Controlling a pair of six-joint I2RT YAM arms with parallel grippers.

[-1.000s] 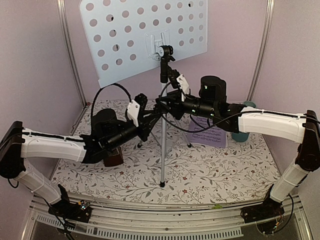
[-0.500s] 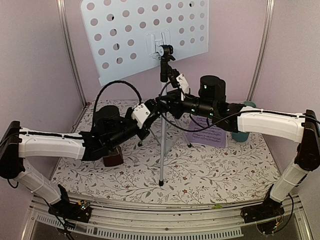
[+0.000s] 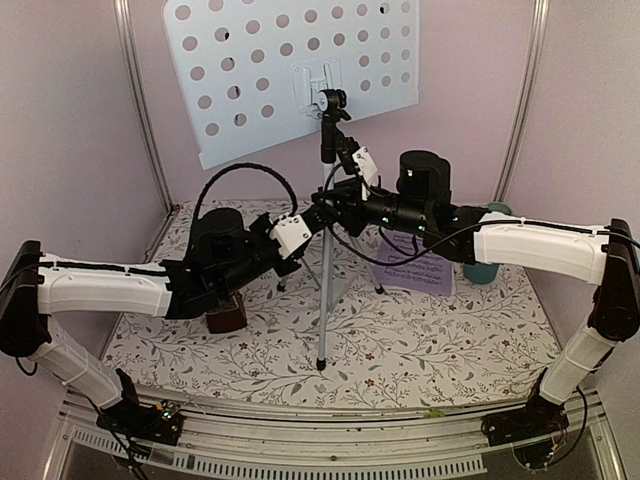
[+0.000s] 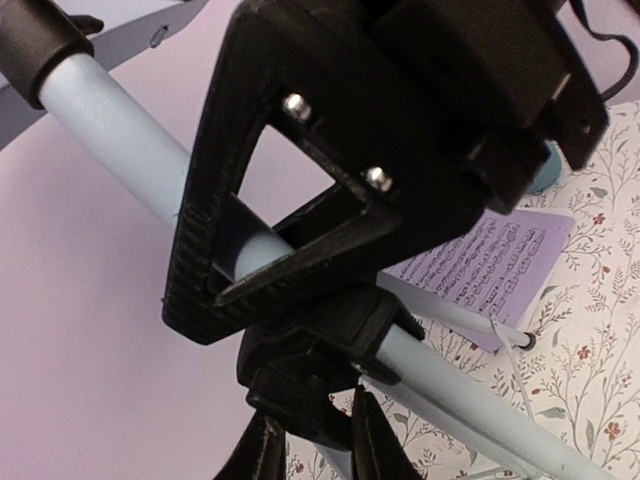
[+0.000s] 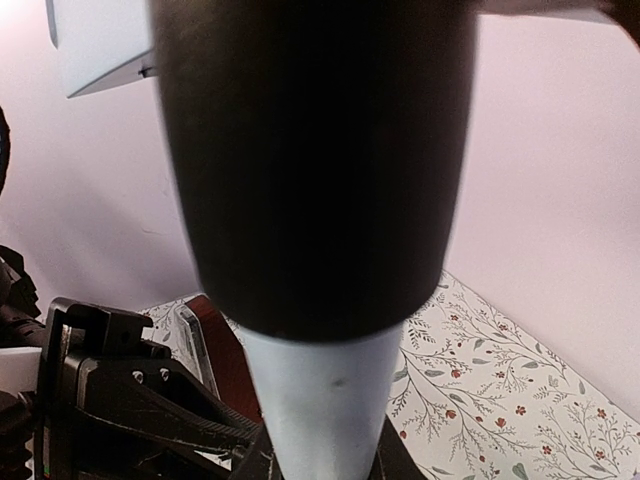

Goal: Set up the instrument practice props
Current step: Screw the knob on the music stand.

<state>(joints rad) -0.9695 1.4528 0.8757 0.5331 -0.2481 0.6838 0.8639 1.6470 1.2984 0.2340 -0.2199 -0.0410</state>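
The table (image 3: pixel 430 350), under a floral cloth, carries everything. The pale-blue perforated music stand (image 3: pixel 290 70) stands upright a little behind the table's middle. Its holed desk tilts above the far edge, and one silver tripod leg (image 3: pixel 322 320) reaches toward the near edge.

The right end effector (image 3: pixel 328 205) is clamped on the stand's pole just below the black sleeve. In the left wrist view one of its black triangular fingers (image 4: pixel 222 150) presses against the blue tube. The left end effector (image 3: pixel 308 225) sits against the same pole from the left, just under the right one. It is clenched.

The white-lilac sheet-music pages (image 3: pixel 420 272) lie flat toward the far right corner, partly under the right arm. The teal cup (image 3: pixel 482 272) stands just beyond them, nearer the right edge. The dark-red-brown metronome (image 3: pixel 228 315) sits near the left edge, half hidden beneath the left arm.
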